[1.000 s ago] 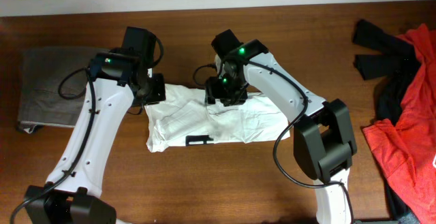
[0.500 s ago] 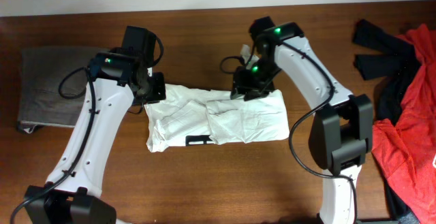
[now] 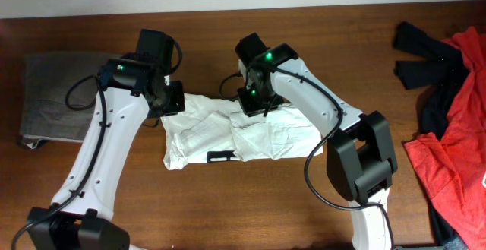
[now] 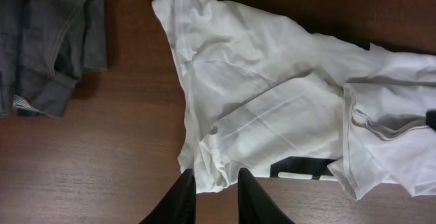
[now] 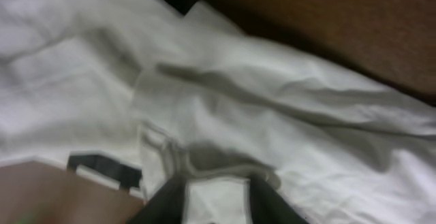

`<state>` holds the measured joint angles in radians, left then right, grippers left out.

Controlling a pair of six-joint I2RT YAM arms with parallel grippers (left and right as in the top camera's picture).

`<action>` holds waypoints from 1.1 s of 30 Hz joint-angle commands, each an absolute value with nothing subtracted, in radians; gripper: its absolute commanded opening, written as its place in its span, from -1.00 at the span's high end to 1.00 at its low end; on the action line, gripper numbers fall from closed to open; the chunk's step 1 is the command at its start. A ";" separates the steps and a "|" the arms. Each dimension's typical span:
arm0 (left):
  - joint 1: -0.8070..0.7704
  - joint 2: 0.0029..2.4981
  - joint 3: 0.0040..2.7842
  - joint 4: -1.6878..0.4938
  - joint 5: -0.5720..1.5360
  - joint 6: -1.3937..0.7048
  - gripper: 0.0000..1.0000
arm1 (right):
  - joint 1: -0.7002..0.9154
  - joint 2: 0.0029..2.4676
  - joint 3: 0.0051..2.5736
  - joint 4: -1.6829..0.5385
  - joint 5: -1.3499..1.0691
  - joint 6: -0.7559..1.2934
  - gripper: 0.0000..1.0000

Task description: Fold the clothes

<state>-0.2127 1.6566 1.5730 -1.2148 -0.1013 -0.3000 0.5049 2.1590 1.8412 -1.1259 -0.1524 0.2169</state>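
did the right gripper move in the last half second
Yes. The right gripper swung leftward over the T-shirt, closer to its black mark.

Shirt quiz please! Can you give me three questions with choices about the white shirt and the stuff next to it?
1. Where is the shirt's black mark? A in the middle; B near its edge; C there is none.
2. What colour are the trousers? A grey; B yellow; C pink.
3. How is the shirt? A hanging up; B rolled into a ball; C lying wrinkled on the table.

Answers: B, the mark sits by the shirt's edge. A, they look grey. C, it lies spread out with creases.
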 commanded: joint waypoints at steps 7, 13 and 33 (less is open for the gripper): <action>-0.207 1.650 1.585 -1.217 -0.094 -0.310 0.56 | 0.495 2.151 1.788 -1.118 0.001 0.331 0.92; -0.206 1.650 1.585 -1.217 -0.094 -0.310 0.57 | 0.496 2.153 1.712 -1.068 -0.003 0.331 0.92; -0.209 1.650 1.585 -1.217 -0.094 -0.310 0.57 | 0.519 2.142 1.692 -1.153 -0.477 0.289 0.88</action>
